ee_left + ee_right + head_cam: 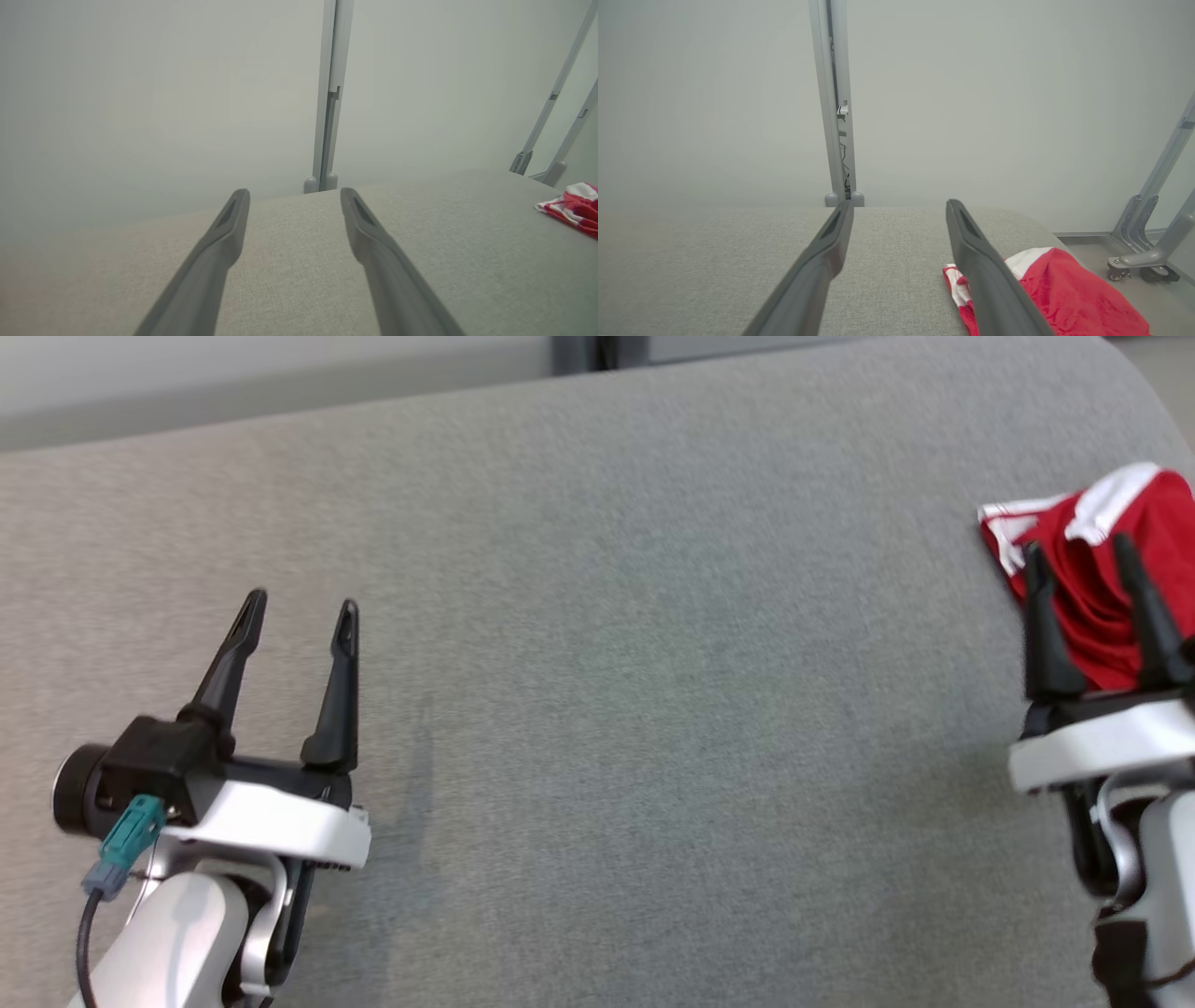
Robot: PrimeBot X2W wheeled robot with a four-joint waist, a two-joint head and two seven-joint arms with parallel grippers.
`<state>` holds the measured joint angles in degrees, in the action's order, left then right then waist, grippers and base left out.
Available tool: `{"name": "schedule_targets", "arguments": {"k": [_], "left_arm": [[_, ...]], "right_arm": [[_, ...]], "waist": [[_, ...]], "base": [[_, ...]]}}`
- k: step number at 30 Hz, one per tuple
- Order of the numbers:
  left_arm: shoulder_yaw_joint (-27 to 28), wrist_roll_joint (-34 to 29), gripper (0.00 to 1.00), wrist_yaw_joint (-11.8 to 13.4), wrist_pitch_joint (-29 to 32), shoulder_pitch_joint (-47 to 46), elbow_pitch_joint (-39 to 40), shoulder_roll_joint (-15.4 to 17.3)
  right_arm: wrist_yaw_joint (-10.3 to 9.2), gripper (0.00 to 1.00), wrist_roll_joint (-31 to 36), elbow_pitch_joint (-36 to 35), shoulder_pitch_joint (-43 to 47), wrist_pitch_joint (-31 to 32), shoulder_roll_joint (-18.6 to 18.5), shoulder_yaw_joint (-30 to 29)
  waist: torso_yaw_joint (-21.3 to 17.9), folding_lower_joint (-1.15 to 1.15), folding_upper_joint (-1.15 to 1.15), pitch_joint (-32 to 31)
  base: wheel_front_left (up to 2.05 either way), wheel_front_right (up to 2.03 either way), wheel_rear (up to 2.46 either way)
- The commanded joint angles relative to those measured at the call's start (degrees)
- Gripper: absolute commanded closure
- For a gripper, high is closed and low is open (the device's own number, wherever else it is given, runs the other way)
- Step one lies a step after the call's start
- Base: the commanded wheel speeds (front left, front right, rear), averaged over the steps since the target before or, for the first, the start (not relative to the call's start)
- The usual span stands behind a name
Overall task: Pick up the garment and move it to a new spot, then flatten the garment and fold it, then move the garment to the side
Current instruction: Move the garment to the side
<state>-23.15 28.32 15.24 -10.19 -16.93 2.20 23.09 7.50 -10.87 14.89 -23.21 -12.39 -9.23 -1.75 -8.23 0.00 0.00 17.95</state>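
- The right tool [900,205] holds its two dark fingers spread wide above the grey fabric bench [714,261].
- A bunched red-and-white garment [1064,294] lies at the view's lower right, partly behind one finger.
- A grey post [833,102] stands beyond the bench.

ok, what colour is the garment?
Red with white trim; the garment shows best in the right wrist view.

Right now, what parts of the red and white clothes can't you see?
- Head view: the garment runs off the right edge; the right jaws cover part.
- Right wrist view: a dark finger hides part of it; the bottom edge cuts it.
- Left wrist view: small, cut by the right edge.
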Motion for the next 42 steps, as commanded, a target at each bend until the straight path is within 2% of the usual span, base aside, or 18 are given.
{"name": "schedule_targets", "arguments": {"k": [1, 5, 10, 21, 26, 32, 42], "left_arm": [[0.43, 0.40, 0.00, 0.41, -0.40, 1.16, -0.32, 0.40], [1.57, 1.58, 0.00, 1.07, -1.48, 4.32, -0.95, 0.63], [1.69, 2.26, 0.00, 1.35, -1.72, 7.69, -1.08, 1.00], [1.22, 3.02, 0.00, 2.01, -2.02, 12.28, -1.91, 1.29], [1.26, 3.70, 0.00, 1.31, -2.66, 13.88, -2.38, 1.24], [2.16, 4.26, 0.00, -1.04, -4.02, 15.22, -2.27, 1.29], [3.57, 2.99, 0.00, -2.68, -4.78, 16.49, -3.27, 1.10]], "right_arm": [[-0.01, 0.00, 0.45, -1.53, 1.63, 0.97, 0.52, -0.20], [-0.01, 0.00, 2.32, -7.29, 6.77, 4.40, 2.98, -0.24], [-0.01, 0.00, 3.31, -11.07, 11.77, 7.81, 4.70, 0.83], [0.00, 0.00, 3.20, -13.28, 19.56, 11.35, 5.50, 1.42], [0.00, 0.00, 3.29, -13.77, 22.02, 12.06, 5.64, 1.00], [0.00, 0.00, 3.17, -14.36, 23.82, 12.51, 5.83, 0.50], [0.00, 0.00, 3.47, -15.26, 24.83, 12.80, 6.07, -0.65]], "waist": [[3.04, 0.00, 0.00, -3.35], [4.72, 0.00, 0.00, -6.92], [6.35, 0.00, 0.00, -10.77], [8.46, 0.00, 0.00, -16.73], [9.03, 0.00, 0.00, -18.68], [9.38, 0.00, 0.00, -19.92], [9.53, 0.00, 0.00, -20.43]], "base": [[0.00, 0.00, 0.00], [0.00, 0.00, 0.00], [0.00, 0.00, 0.00], [0.00, 0.00, 0.00], [0.00, 0.00, 0.00], [0.00, 0.00, 0.00], [0.00, 0.00, 0.00]]}}
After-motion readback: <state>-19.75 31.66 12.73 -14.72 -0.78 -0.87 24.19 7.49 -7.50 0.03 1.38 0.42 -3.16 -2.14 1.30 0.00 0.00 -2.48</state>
